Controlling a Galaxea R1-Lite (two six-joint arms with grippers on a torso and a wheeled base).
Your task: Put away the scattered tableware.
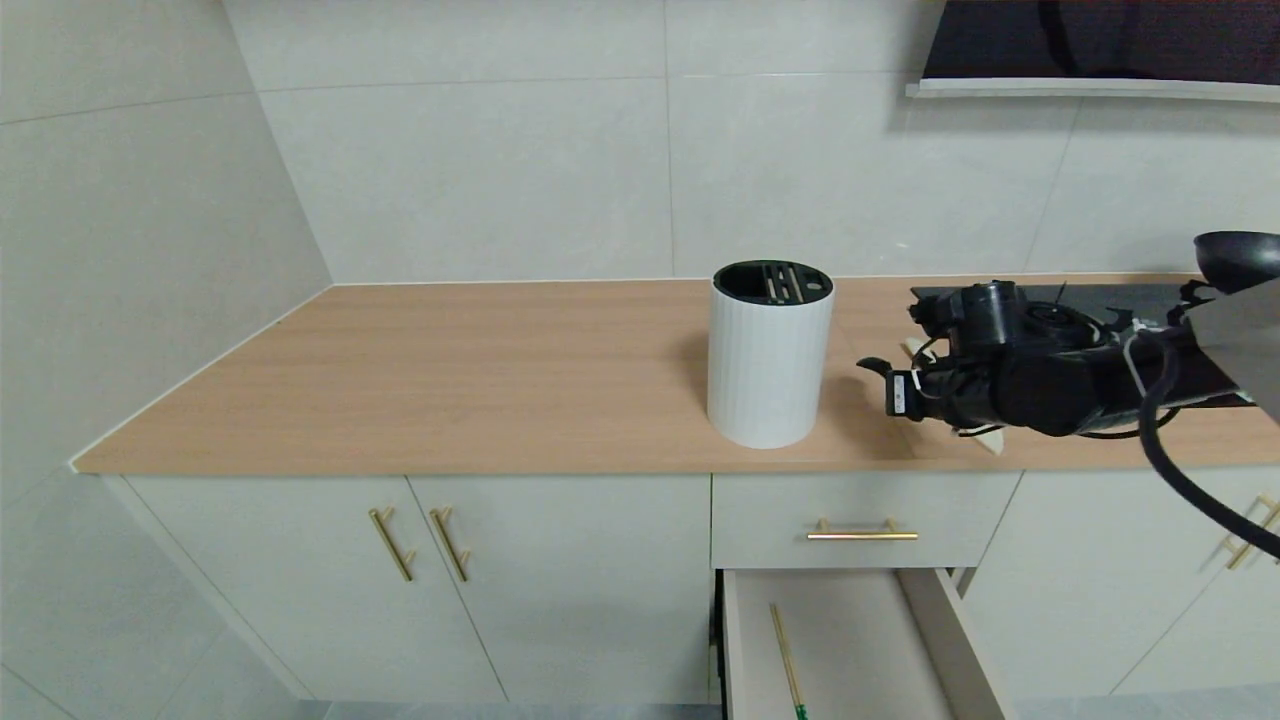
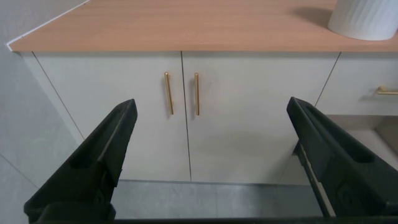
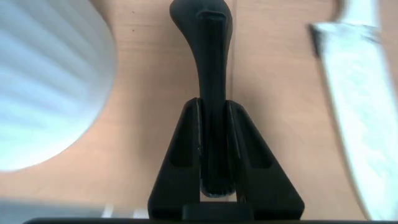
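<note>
A white ribbed utensil holder [image 1: 770, 355] with a black slotted top stands on the wooden counter [image 1: 450, 380]. Just to its right my right gripper [image 1: 905, 385] is low over the counter, shut on a slim black utensil handle [image 3: 211, 56] whose curved end points toward the holder [image 3: 43, 81]. A pale knife-like blade [image 3: 354, 99] lies flat on the counter beside that gripper [image 3: 212, 109]. My left gripper [image 2: 211, 106] hangs open and holds nothing, below counter height, facing the cabinet doors [image 2: 183, 112]. The holder's base [image 2: 367, 18] stands on the counter above them.
A drawer [image 1: 945, 630] below the counter stands open with a pair of chopsticks [image 1: 787, 660] inside. A black cooktop [image 1: 1150, 300] lies at the counter's right, with a black rounded utensil [image 1: 1235, 255] above it. Tiled walls close the back and left.
</note>
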